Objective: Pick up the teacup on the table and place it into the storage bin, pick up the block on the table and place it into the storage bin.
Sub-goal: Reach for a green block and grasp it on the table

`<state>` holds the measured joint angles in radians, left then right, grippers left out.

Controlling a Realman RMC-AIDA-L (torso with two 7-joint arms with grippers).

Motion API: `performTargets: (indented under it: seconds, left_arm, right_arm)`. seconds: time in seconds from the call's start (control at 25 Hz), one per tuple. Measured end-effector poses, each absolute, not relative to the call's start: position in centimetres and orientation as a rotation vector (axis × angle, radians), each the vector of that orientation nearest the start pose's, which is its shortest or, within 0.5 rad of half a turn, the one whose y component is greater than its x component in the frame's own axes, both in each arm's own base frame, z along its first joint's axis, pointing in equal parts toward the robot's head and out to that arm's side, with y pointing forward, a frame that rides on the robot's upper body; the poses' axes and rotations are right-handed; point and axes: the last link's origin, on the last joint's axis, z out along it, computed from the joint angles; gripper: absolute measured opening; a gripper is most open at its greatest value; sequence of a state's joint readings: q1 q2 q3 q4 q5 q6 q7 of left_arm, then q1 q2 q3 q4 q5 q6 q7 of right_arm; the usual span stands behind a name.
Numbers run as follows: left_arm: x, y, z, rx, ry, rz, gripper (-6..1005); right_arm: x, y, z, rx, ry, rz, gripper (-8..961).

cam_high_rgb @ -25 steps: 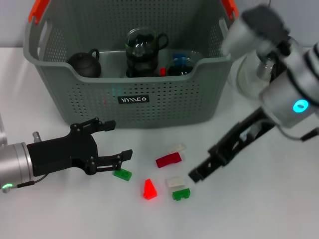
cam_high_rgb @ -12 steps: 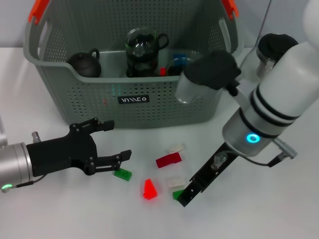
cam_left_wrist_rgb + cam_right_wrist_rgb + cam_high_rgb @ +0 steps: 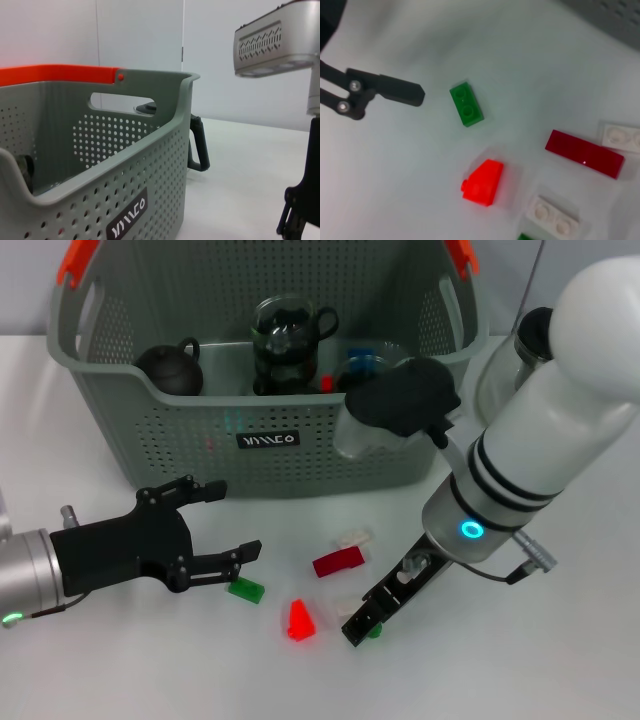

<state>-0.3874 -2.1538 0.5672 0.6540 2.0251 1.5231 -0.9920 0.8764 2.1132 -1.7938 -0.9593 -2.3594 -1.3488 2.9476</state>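
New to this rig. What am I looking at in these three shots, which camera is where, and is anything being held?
It is a two-armed robot on a white table. The wide shot is from its head, looking down. The other two come from cameras on its wrists.

The left gripper, black and open, hovers near a green block and holds nothing. The right gripper reaches down among the loose blocks; it is open.

On the table lie a bright red block, a dark red block and white blocks. Behind them stands the storage bin, already holding a dark teapot and a glass pot.

The left wrist shot shows the bin's side; the right wrist shot looks down at the blocks.
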Motion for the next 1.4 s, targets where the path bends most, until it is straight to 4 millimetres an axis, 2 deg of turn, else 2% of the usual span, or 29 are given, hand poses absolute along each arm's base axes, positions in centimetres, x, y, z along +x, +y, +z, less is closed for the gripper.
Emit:
performTargets:
  seconds: [0.32,0.84,1.04,1.4]
  left_arm:
    - [-30.1,29.1,-1.6,-2.590,-0.370,-0.634,876]
    - [-30.1,29.1,-1.6,-2.588,-0.372,-0.636,876]
    - [-30.1,29.1,-1.6,-2.588,-0.372,-0.637,876]
    - [-30.1,29.0,-1.7,-2.585,-0.378,-0.641,876]
  right_arm:
    - [12.8,33.7,-12.9,-2.673,1.085,-0.640,939]
    - [12.9,33.2,-13.2,-2.684,1.054,-0.698,869]
    - [12.9,33.1,-13.2,-2.676,1.062,-0.715,694]
    - [12.7,33.0,-13.4,-2.670,1.081,-0.708,638]
